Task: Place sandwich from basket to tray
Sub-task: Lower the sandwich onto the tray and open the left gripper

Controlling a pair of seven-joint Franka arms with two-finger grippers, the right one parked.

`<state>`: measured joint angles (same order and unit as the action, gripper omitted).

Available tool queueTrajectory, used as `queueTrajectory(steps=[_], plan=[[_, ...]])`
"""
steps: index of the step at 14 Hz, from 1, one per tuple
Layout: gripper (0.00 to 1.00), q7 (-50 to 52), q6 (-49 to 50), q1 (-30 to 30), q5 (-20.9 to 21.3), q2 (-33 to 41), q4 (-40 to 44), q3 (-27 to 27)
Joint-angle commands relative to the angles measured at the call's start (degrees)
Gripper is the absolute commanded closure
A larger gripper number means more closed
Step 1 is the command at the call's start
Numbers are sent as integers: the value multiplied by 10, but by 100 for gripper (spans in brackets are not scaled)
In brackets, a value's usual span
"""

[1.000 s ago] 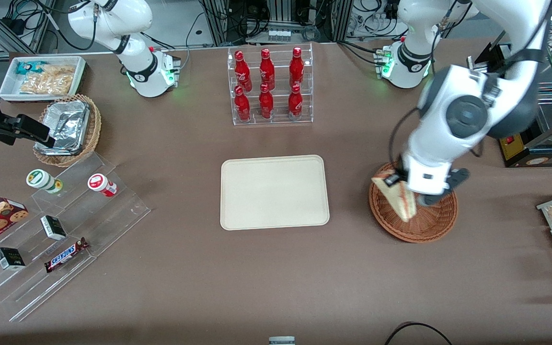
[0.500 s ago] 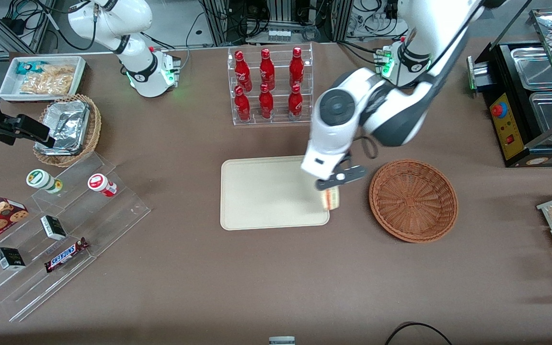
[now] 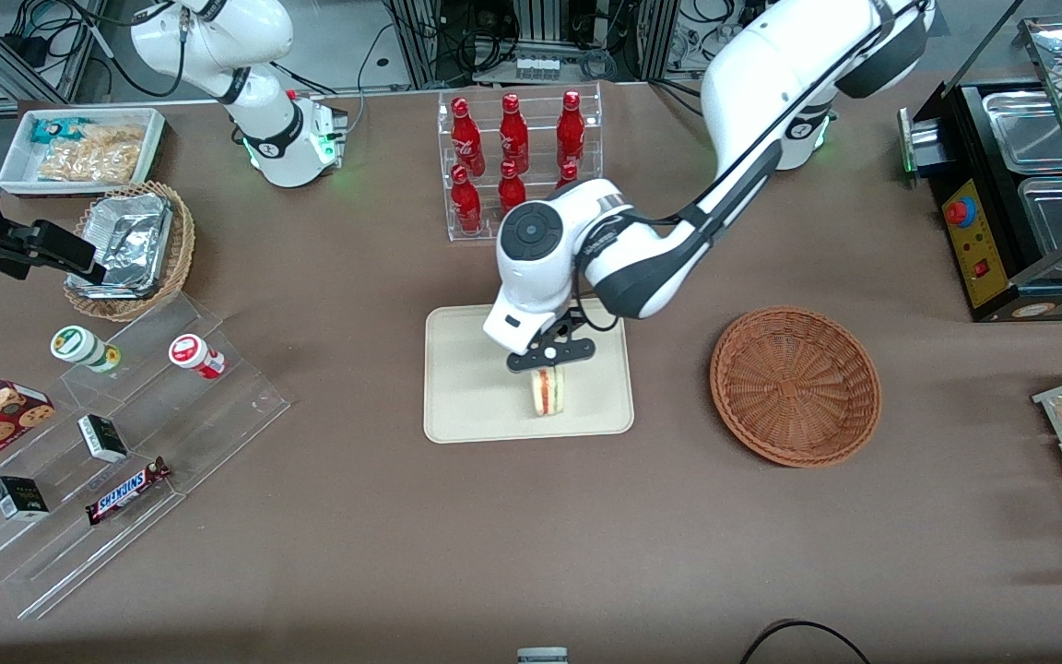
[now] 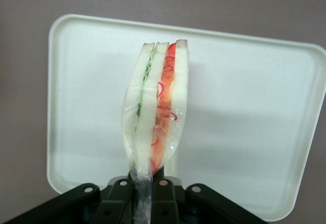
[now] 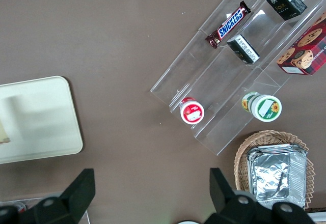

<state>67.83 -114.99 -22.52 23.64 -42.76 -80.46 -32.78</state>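
Observation:
The sandwich (image 3: pixel 548 391) (image 4: pixel 156 113), a wrapped wedge of pale bread with green and red-orange layers, hangs over the cream tray (image 3: pixel 466 369) (image 4: pixel 244 107), above the part of it nearest the front camera. My gripper (image 3: pixel 550 361) (image 4: pixel 146 193) is shut on the clear wrap at the sandwich's narrow end, directly above it. I cannot tell whether the sandwich touches the tray. The reddish-brown wicker basket (image 3: pixel 796 384) sits beside the tray, toward the working arm's end of the table, with nothing in it.
A clear rack of red bottles (image 3: pixel 517 166) stands farther from the front camera than the tray. A tan wicker basket with foil containers (image 3: pixel 130 249), a white snack bin (image 3: pixel 79 148) and a clear stepped stand with snacks (image 3: pixel 116 443) lie toward the parked arm's end.
My gripper carried the sandwich out of the basket and sideways over the table to above the tray. The basket now holds nothing.

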Motion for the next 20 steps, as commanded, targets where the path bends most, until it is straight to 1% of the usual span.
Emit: queueTrajectory(steps=[1,2,3,4,5,6,7,8,9,10,11,12,14,17,18,20], plan=[[92,7,-15,-24,26,-22,23,8],[92,7,-18,-24,27,-32,24,8],[91,7,-20,-24,37,-39,24,8],[89,8,-24,-24,51,-46,24,8],[87,10,-30,-24,55,-50,23,8],[83,11,-33,-24,55,-56,23,8],[82,11,-33,-24,56,-58,23,8],[76,11,-33,-28,55,-60,23,8],[58,10,-33,-31,56,-60,23,8],[29,9,-33,-31,57,-61,23,8],[13,9,-33,-31,61,-58,23,8],[0,11,-30,-29,63,-53,22,8],[0,12,-23,-21,57,-28,21,8],[0,14,24,-17,55,13,20,7],[0,21,36,-7,50,28,20,7],[0,27,67,21,27,63,18,6]])
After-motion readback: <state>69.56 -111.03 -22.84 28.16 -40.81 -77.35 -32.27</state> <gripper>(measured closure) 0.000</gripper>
